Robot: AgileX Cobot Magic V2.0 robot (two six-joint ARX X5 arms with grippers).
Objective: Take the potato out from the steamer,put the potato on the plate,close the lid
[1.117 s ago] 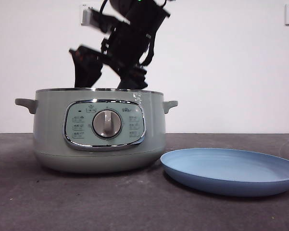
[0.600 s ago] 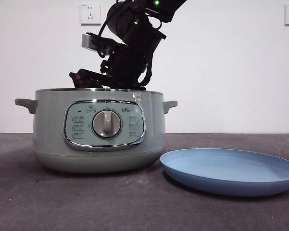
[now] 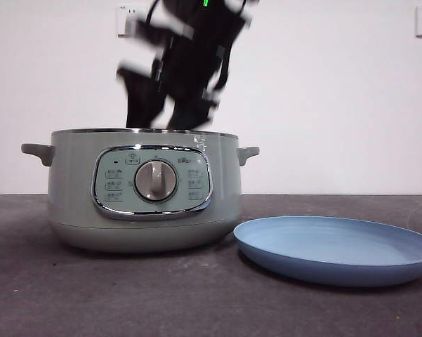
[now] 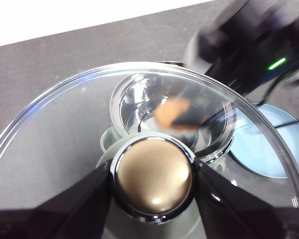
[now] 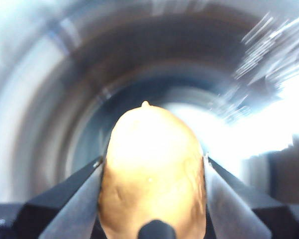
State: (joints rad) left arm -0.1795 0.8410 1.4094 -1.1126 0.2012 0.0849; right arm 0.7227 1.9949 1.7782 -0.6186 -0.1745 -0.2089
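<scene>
The orange-brown potato (image 5: pixel 151 169) sits between the jaws of my right gripper (image 5: pixel 153 199), which is shut on it inside the steamer's shiny bowl (image 5: pixel 54 99). In the front view this arm is a dark blur above the sage-green steamer (image 3: pixel 140 189), and the rim hides the potato. My left gripper (image 4: pixel 153 201) is shut on the bronze-toned knob (image 4: pixel 153 174) of the glass lid (image 4: pixel 64 134), held high over the table. Through the glass I see the open steamer (image 4: pixel 134 107), the potato (image 4: pixel 170 110) and the right arm (image 4: pixel 239 40). The light-blue plate (image 3: pixel 337 249) lies right of the steamer.
The dark grey table (image 3: pixel 126 295) runs in front of the steamer and plate. A white wall with two sockets (image 3: pixel 131 20) stands behind. The steamer's side handles (image 3: pixel 36 152) stick out left and right.
The right arm dipped low into the steamer half a second ago and now stands higher, blurred by motion. Steamer and plate have not moved.
</scene>
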